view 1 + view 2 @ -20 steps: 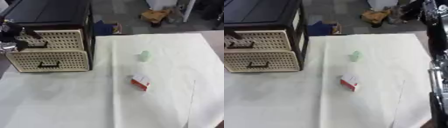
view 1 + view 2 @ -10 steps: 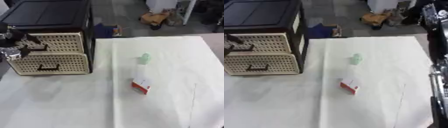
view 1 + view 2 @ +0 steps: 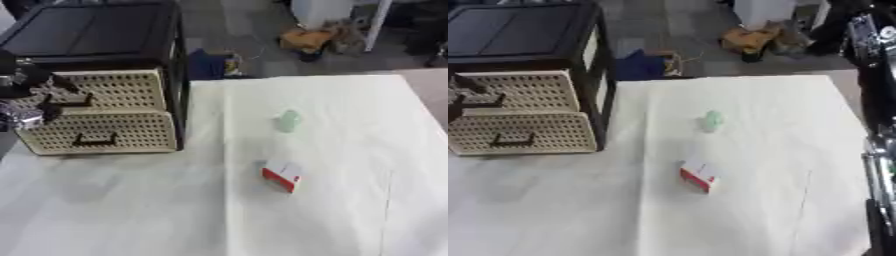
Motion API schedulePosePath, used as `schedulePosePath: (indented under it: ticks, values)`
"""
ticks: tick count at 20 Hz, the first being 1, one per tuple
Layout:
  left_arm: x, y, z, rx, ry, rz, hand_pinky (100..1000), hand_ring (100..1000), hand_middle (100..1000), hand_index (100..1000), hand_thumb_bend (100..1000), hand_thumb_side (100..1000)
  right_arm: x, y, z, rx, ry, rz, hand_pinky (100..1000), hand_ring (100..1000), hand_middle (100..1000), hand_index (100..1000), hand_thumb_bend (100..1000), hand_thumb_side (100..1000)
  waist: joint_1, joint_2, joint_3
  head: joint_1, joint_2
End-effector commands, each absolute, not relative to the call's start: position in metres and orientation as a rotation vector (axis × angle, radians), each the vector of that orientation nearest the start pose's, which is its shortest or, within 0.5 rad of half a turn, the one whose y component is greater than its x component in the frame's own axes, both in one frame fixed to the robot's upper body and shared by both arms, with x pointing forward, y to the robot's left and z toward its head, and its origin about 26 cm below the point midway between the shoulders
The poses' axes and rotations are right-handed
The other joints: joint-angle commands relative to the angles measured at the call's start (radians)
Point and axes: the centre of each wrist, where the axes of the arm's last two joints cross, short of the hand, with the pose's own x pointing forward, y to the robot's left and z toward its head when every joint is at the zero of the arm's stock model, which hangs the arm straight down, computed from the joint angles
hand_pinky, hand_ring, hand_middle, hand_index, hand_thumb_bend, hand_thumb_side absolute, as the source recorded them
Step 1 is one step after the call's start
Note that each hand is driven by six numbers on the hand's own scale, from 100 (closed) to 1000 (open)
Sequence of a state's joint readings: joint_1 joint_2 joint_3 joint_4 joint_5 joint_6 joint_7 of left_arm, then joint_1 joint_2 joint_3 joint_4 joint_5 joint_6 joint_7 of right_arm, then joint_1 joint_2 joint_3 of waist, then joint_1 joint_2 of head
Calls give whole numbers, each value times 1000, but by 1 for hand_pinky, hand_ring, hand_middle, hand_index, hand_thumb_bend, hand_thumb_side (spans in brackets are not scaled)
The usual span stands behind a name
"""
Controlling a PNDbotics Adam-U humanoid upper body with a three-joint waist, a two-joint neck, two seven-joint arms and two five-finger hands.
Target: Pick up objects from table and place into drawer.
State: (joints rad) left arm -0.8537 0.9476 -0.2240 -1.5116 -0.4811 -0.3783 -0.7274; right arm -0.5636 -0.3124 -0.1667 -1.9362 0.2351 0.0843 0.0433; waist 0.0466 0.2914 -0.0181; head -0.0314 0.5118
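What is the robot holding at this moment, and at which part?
The left hand is at the handle of the upper drawer, but whether its fingers close round it cannot be told. The small box and green object lie untouched.

One black cabinet (image 3: 105, 35) holds two cream perforated drawers (image 3: 109, 132), and the white table (image 3: 131, 210) carries one pale green object (image 3: 290, 120) and one red-and-white box (image 3: 283, 175).

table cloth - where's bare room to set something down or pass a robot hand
The near part of the white table cloth is bare, in front of the drawer unit and left of the red-and-white box. The right side, past the pale green object, is bare too. It is crowded at the drawer fronts, where the left robot hand works.
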Motion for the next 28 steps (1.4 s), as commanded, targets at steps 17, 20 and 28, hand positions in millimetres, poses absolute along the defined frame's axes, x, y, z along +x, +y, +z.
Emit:
schedulePosePath:
  ticks: [17,20,28]
  values:
    - [384,348,344,-1483,1875,2760,100,100,100,953,141,1000,321,-280,290,-556,-2407,360,630,556,546,874,141,1000,3,1,-11,12,-24]
    - [386,347,344,-1507,1872,2757,100,100,100,936,130,1000,321,-280,290,-555,-2408,359,630,555,546,875,142,1000,3,2,-13,13,-26]
    - [392,349,340,-1616,1872,2715,100,100,100,958,127,1000,321,-280,291,-556,-2409,355,629,555,545,873,140,1000,4,6,-16,15,-30]
